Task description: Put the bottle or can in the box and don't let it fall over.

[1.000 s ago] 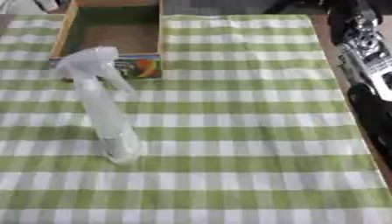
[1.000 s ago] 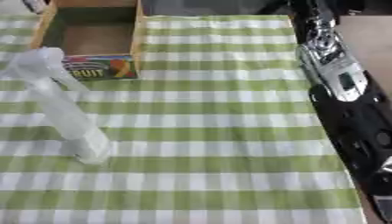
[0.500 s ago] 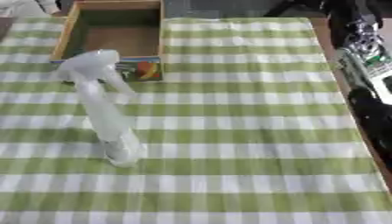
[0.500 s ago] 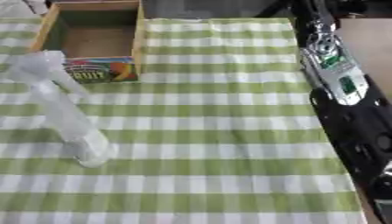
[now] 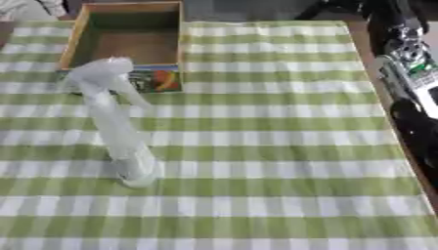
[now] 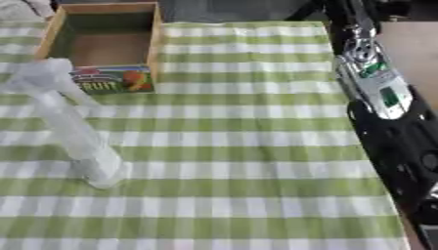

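A clear plastic spray bottle [image 5: 120, 132] with a white trigger head stands upright on the green-and-white checked cloth, left of the middle. Beyond it, at the far left, sits an open cardboard box [image 5: 128, 46] with a colourful fruit label on its near wall; nothing shows inside. The bottle's head overlaps that near wall in both views, while its base stands well in front of the box. My right arm lies along the table's right edge, black and silver, with what looks like the hand [image 6: 402, 146] as a dark mass. It is far from the bottle. My left hand does not show.
The checked cloth [image 5: 273, 122] covers most of the table. Its right edge runs just under my right arm. Some pale cloth lies beyond the far left corner.
My right arm has stayed still along the table's right side. The bottle and the box have stayed put.
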Robot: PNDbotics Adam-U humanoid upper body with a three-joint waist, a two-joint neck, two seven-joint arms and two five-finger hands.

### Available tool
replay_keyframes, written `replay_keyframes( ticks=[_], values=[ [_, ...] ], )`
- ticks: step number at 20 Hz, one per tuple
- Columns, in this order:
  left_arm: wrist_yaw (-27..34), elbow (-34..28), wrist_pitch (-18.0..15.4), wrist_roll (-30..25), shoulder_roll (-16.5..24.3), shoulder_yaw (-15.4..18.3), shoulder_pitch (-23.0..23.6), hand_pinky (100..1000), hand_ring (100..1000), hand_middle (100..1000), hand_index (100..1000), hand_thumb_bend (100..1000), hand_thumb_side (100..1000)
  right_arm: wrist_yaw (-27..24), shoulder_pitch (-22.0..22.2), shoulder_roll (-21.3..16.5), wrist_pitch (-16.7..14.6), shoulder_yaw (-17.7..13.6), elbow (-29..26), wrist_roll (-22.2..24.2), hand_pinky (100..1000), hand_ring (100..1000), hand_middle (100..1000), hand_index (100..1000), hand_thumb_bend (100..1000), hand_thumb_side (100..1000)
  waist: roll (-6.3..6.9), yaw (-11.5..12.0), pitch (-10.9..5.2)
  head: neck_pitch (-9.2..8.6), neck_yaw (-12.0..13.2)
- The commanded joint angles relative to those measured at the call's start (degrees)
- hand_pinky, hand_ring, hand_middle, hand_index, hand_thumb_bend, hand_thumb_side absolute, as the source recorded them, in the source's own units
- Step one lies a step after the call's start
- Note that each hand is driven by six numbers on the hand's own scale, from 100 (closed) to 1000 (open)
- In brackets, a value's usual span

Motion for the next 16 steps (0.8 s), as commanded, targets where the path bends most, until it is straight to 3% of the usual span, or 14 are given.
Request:
replay_keyframes(
  ticks=[1,16],
  values=[
    [-0.8,-3.7,1.9,0.7,2.8,-0.3,0.1,1000,709,734,827,361,722,-0.2,-0.8,-1.7,0.0,-0.1,-1.1,0.0,893,813,864,856,100,772,0.28,0.1,-1.13,-0.74,0.2],
    [-3.1,-6.9,7.1,0.5,2.5,-4.0,-2.3,1000,736,777,864,392,711,-0.2,-0.7,-1.5,0.0,0.1,-1.0,0.2,893,813,864,856,100,779,0.47,-0.2,-1.12,-1.09,0.6]
  ],
)
